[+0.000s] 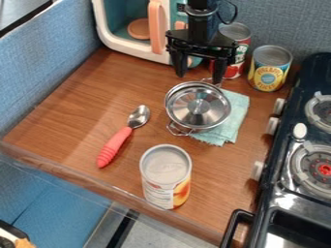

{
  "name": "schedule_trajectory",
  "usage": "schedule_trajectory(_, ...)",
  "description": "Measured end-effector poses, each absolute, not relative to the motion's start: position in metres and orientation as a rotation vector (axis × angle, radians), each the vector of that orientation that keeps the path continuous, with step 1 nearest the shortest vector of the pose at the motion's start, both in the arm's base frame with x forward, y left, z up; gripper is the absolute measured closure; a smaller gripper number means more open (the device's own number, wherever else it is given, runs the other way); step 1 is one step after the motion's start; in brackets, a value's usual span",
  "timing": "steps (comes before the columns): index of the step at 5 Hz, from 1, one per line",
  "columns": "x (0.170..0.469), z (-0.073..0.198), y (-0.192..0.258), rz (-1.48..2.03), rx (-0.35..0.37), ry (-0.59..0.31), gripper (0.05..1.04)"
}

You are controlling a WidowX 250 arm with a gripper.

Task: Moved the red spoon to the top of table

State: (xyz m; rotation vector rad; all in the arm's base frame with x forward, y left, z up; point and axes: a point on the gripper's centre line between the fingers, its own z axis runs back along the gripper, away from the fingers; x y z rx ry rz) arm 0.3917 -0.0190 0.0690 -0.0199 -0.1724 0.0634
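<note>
From here I see the black two-finger gripper (199, 78) hanging over the far side of the shiny lidded metal pot (197, 107); its jaws stand wide apart, with nothing between them that I can make out; the red-handled metal spoon (117, 144) lies flat on the brown wooden table (84, 109), between the pot and the table's left edge; the pot hides part of the pale teal cloth (238, 110) beneath it; the gripper partly covers the red-labelled tin can (236, 65); the black stove (279, 186) is cut off at right.
</note>
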Motion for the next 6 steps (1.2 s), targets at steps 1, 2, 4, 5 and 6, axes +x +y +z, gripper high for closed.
schedule_trajectory(1,0.386,0.052,-0.019,0.059,-0.016,-0.127,0.083)
schedule_trajectory(2,0.355,0.038,-0.006,0.078,-0.002,-0.084,0.084)
schedule_trajectory(4,0.309,0.033,0.046,0.035,0.042,-0.105,0.085)
schedule_trajectory(5,0.298,0.021,0.064,-0.028,0.035,-0.124,0.085)
schedule_trajectory(6,0.294,-0.003,0.072,-0.035,0.026,-0.079,0.085)
